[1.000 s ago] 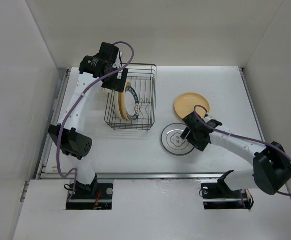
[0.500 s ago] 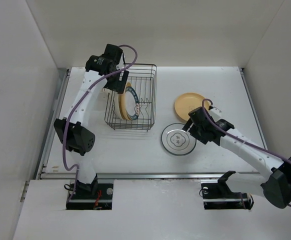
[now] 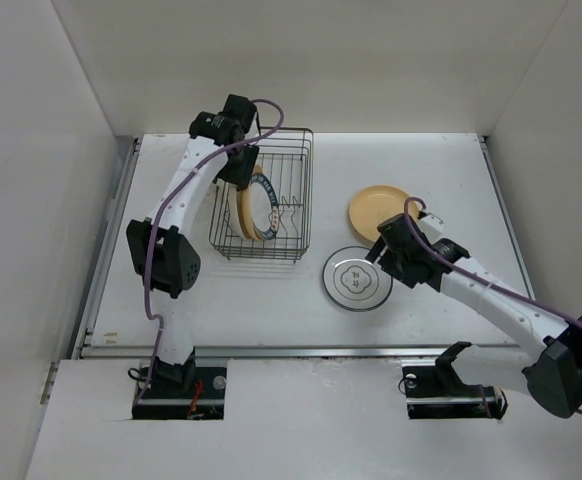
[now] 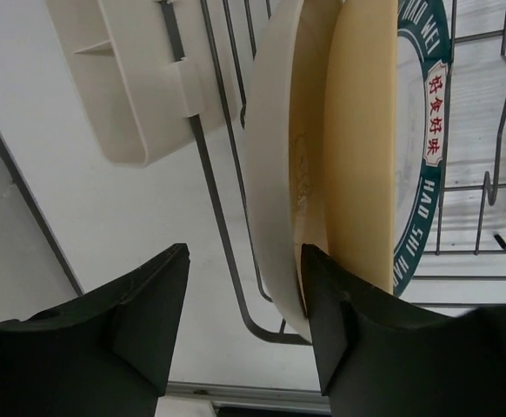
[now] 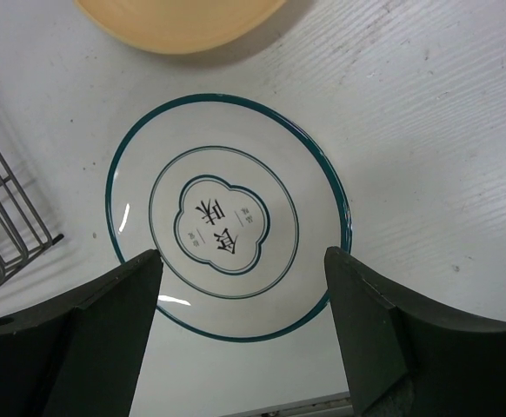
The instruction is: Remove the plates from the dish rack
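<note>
The dark wire dish rack stands at the table's back left with plates upright in it: a cream plate, a tan-yellow plate and a white plate with a blue-green lettered rim. My left gripper reaches down at the rack's left end. In the left wrist view its jaws straddle the cream plate's rim and a rack wire; one finger touches the rim's inner side, the other stands apart. My right gripper hovers open over a white patterned plate lying flat on the table.
A tan-yellow plate lies flat on the table behind the white one. A white plastic holder hangs on the rack's left side. White walls enclose the table on three sides.
My left wrist has moved down at the rack and its jaws have narrowed around the cream plate's rim. My right gripper rose higher above the flat white plate, then held still.
</note>
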### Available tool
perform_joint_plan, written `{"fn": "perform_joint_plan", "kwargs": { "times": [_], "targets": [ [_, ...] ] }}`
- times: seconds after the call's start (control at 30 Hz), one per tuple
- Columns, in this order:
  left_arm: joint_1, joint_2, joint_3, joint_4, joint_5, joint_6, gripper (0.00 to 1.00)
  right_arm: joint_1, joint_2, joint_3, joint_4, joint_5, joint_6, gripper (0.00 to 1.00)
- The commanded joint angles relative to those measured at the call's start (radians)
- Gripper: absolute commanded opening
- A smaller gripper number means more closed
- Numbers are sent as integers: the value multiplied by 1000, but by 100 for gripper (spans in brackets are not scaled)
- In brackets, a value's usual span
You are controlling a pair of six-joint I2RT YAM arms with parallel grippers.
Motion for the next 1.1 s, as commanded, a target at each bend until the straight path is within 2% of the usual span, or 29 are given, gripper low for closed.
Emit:
{"fn": "perform_joint_plan", "kwargs": {
  "times": [0.0, 0.17, 0.2, 0.3, 0.33, 0.53, 0.67, 0.77, 0.87, 1.07],
  "targets": [
    [-6, 20, 35, -11, -13, -9, 51, 0, -30, 13, 17, 26, -10, 81],
    [-6, 59, 35, -32, 15, -9, 32, 0, -41, 13, 17, 26, -10, 81],
    [-6, 70, 35, -41, 15, -20, 22, 0, -41, 13, 17, 26, -10, 81],
    [-6, 70, 35, -63, 38, -31, 2, 0, -41, 13, 17, 36, -10, 81],
    [-6, 70, 35, -63, 38, -43, 0, 0, -50, 13, 17, 36, -10, 81],
    [-6, 32, 132, -74, -56, -107, 0, 0, -50, 13, 7, 56, -10, 81],
    [-28, -19, 189, -74, -227, -107, 0, 0, -50, 22, -2, 65, -19, 81],
    [-52, -51, 189, -29, -327, -94, 0, 0, -50, 32, -2, 74, -28, 81],
    [-76, -94, 171, 11, -366, -69, 0, 9, -59, 42, 7, 74, -50, 81],
    [-136, -204, 134, 194, -514, 9, 0, 9, -129, 42, 171, -42, -197, 81]
  ]
}}
